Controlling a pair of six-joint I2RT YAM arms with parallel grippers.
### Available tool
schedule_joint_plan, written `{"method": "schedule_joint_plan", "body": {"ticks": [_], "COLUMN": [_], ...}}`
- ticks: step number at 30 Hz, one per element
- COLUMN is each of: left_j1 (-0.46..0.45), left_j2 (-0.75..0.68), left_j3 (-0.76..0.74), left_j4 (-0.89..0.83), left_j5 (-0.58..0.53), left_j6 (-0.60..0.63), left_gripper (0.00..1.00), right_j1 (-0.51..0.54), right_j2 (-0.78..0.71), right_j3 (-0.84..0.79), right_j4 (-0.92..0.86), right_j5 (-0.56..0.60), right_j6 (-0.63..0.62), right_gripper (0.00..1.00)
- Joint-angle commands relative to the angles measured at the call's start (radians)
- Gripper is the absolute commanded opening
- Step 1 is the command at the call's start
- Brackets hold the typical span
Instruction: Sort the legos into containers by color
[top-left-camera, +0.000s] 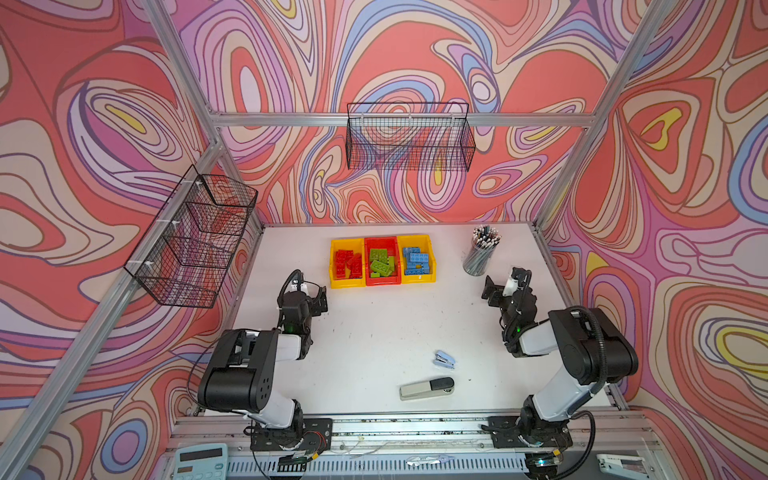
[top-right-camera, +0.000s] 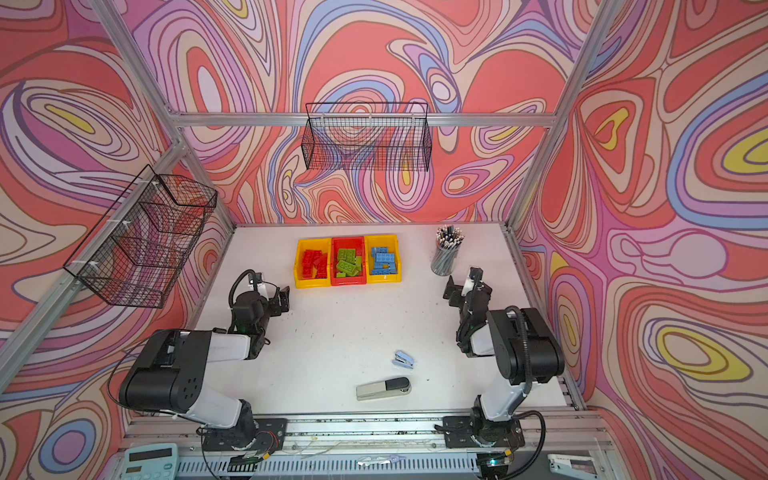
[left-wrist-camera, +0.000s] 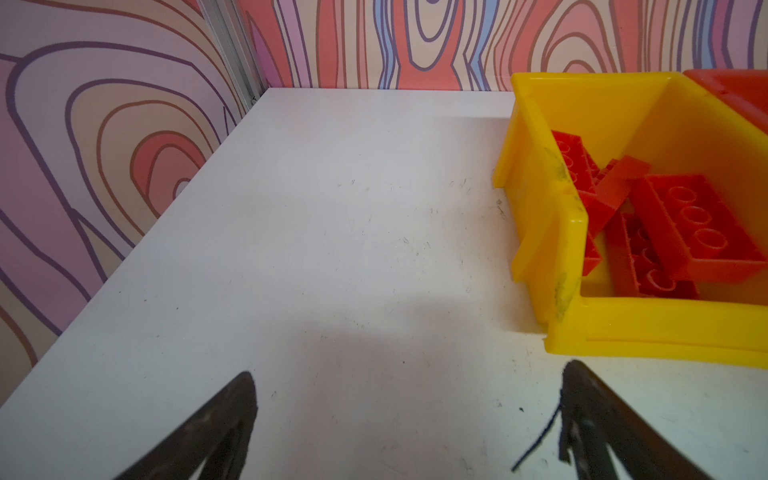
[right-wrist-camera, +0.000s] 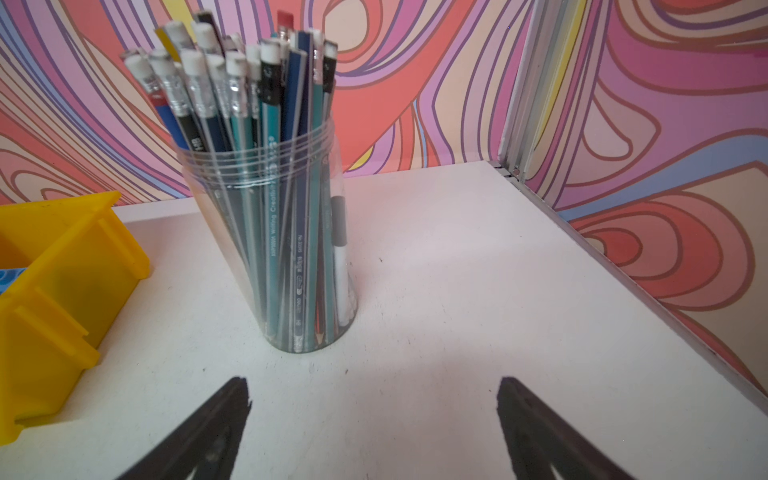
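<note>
White table: nearest, the left end effector and right end effector both spread wide, gripping nothing. Farther back, the containers run left-right in a row; legos lie inside, red, green, blue, at mixed angles

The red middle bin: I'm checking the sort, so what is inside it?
Only lime green legos show inside the red bin, piled loosely. Anything beneath the top bricks is covered.
</note>
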Motion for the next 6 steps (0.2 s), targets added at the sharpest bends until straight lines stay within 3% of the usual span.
{"method": "schedule_joint_plan", "body": {"ticks": [1, 6], "left_j1": [0.003, 0.003], "left_j2": [0.007, 0.007], "left_j3": [0.003, 0.002], "left_j4": [0.041, 0.042], "left_j5": [0.002, 0.002], "left_j6": [0.017, 0.018], "left_gripper": [1.0, 1.0], "right_j1": [0.014, 0.014], "right_j2": [0.011, 0.007], "right_j3": [0.02, 0.011], "right_j4": [-0.004, 0.008], "right_j5": [0.019, 0.016], "right_j6": [-0.031, -0.033], "right_gripper": [0.98, 0.98]}}
